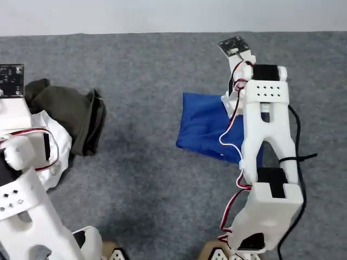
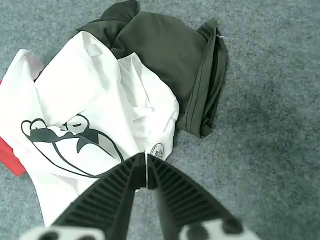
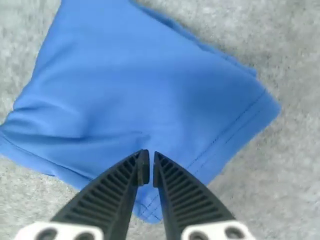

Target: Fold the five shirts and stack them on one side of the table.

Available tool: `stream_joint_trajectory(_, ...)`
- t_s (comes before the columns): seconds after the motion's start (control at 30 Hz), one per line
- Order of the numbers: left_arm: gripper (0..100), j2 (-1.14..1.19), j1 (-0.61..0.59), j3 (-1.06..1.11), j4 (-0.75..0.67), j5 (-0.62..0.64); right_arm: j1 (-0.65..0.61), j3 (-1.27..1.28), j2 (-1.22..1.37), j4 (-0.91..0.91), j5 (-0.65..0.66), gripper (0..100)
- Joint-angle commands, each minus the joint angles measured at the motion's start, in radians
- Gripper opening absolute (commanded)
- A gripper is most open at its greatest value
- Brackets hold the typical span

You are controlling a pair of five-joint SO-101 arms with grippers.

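Left arm [image 1: 21, 206] and right arm [image 1: 268, 135]: white plastic shells, black motors, red-white-black wires. A black cable [image 1: 297, 142] crosses the right arm. Left gripper [image 2: 146, 170] and right gripper [image 3: 149, 167]: ribbed black fingers [image 2: 115, 192].

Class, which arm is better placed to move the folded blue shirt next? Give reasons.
Right: the right gripper hangs over the blue shirt, while the left gripper is above the white shirt beside the dark shirt, well apart from it.

The left gripper [image 2: 146, 171] is held with its fingers [image 2: 120, 192] pressed together. The right gripper [image 3: 150, 167] is likewise closed, though a thin slit seems to be left at the tips. Behind the fingers, the right arm [image 1: 268, 141] and left arm [image 1: 21, 184] are extended forward.
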Motion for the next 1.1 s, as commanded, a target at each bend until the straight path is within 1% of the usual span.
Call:
stream_joint_trajectory(0.0,1,-0.020,-0.003,0.002,0.020,0.000,0.056,-0.049,0.015,-0.007,-0.025,3.2)
stream_joint_trajectory(0.07,1,-0.020,-0.003,0.002,0.020,0.000,0.093,-0.063,0.019,0.001,-0.026,5.4)
stream_joint_trajectory(0.23,1,-0.020,-0.003,0.028,0.020,-0.003,0.160,-0.066,0.022,-0.027,-0.028,19.9)
stream_joint_trajectory(0.3,1,-0.021,-0.003,0.062,0.020,-0.005,0.183,-0.066,0.025,-0.059,-0.028,22.7)
stream_joint_trajectory(0.4,1,-0.021,-0.005,0.090,0.020,-0.002,0.211,-0.069,0.054,-0.096,-0.026,22.7)
stream_joint_trajectory(0.53,1,-0.021,-0.005,0.094,0.020,-0.002,0.216,-0.069,0.122,-0.088,-0.031,22.7)
stream_joint_trajectory(0.6,1,-0.021,-0.005,0.094,0.020,-0.002,0.211,-0.071,0.151,-0.074,-0.077,22.6)
stream_joint_trajectory(0.73,1,-0.021,-0.005,0.094,0.020,-0.002,0.163,-0.071,0.179,-0.016,-0.160,22.6)
stream_joint_trajectory(0.97,1,-0.021,-0.005,0.094,0.020,-0.002,0.107,-0.066,0.189,0.004,-0.232,22.5)
stream_joint_trajectory(1.07,1,-0.021,-0.005,0.094,0.020,-0.002,0.082,-0.064,0.193,0.002,-0.235,22.5)
